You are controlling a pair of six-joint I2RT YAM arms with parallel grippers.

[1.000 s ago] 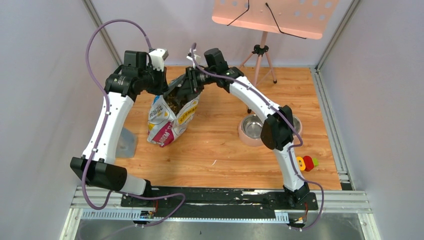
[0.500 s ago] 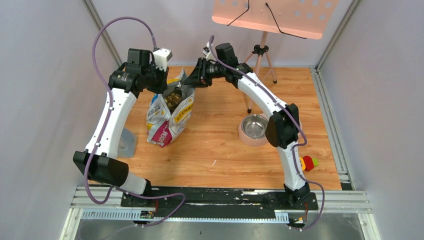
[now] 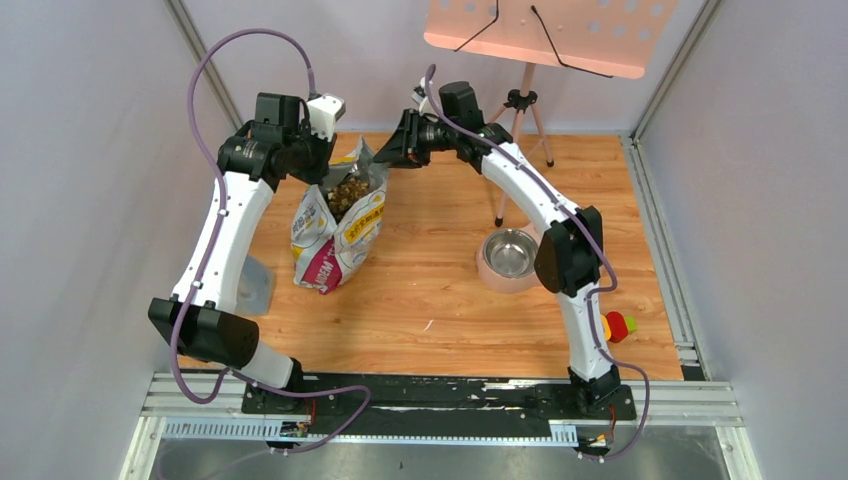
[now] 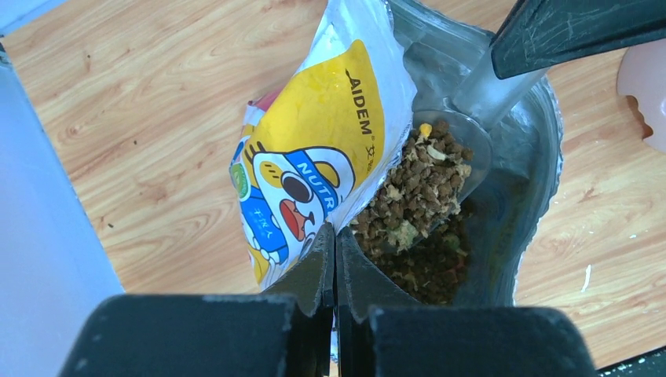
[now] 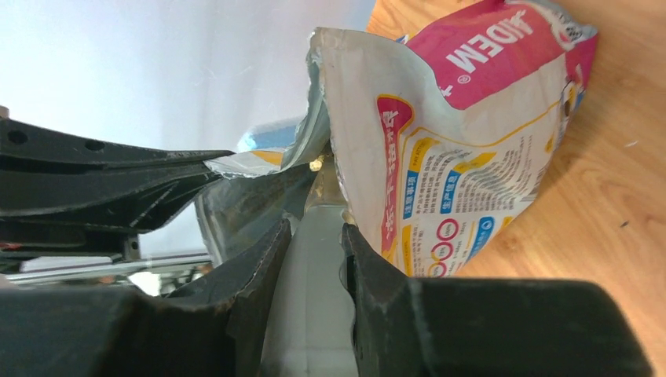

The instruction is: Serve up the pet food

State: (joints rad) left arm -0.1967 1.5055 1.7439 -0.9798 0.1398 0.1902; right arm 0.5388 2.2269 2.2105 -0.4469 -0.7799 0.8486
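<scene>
Pet food [image 4: 416, 188] — small dry brown kibble — sits heaped in the clear plastic scoop [image 4: 473, 118] inside the white, yellow and magenta printed bag [image 4: 330, 133], so with your right gripper [image 5: 314, 236] clamped on the scoop's handle and your left gripper [image 4: 336, 239] pinching the bag's rim, lift level and slowly, clear of that rim.

The mouth of the white, yellow and magenta printed bag [image 3: 335, 235] is standing open, but little room is being left inside it. The clear plastic scoop [image 4: 479, 102], heaped with small brown kibble [image 4: 416, 192], is taking up much of the opening. The right gripper [image 5: 312, 236] is clamping the scoop's handle above the rim, and the left gripper [image 4: 336, 236] is pinching the opposite rim. A broad strip of bare wooden floor [image 3: 430, 290] is lying open between the bag and the steel bowl in its pink base [image 3: 488, 268]. The pink tripod [image 3: 519, 100] is standing just behind the bowl, and the right arm's white forearm [image 3: 515, 190] is arching above that side.
</scene>
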